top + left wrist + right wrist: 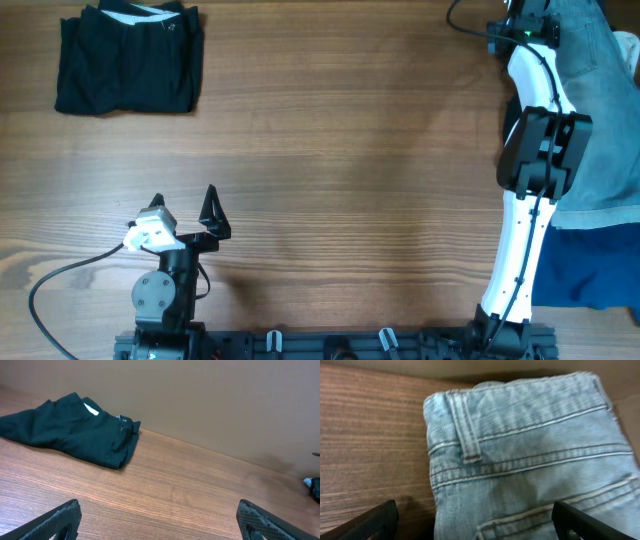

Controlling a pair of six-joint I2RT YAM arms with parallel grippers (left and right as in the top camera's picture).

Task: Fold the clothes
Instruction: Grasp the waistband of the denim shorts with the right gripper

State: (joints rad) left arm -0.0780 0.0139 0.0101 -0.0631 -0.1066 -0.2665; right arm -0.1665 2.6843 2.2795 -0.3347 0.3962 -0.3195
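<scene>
Light-blue faded denim jeans (600, 130) lie at the table's right edge. The right wrist view shows their waistband, a belt loop and a stitched pocket (530, 460). My right gripper (475, 506) is open and hovers over the jeans' left edge, one finger over the wood and one over the denim, holding nothing. A folded black garment (128, 60) lies at the far left corner and also shows in the left wrist view (75, 430). My left gripper (184, 197) is open and empty over bare wood near the front left, and its fingers frame bare table in the left wrist view (159, 507).
A navy garment (585, 265) lies under the jeans at the front right. My right arm (525, 200) stretches from the front edge to the far right corner, along the jeans' left side. A cable (60, 285) loops by the left arm's base.
</scene>
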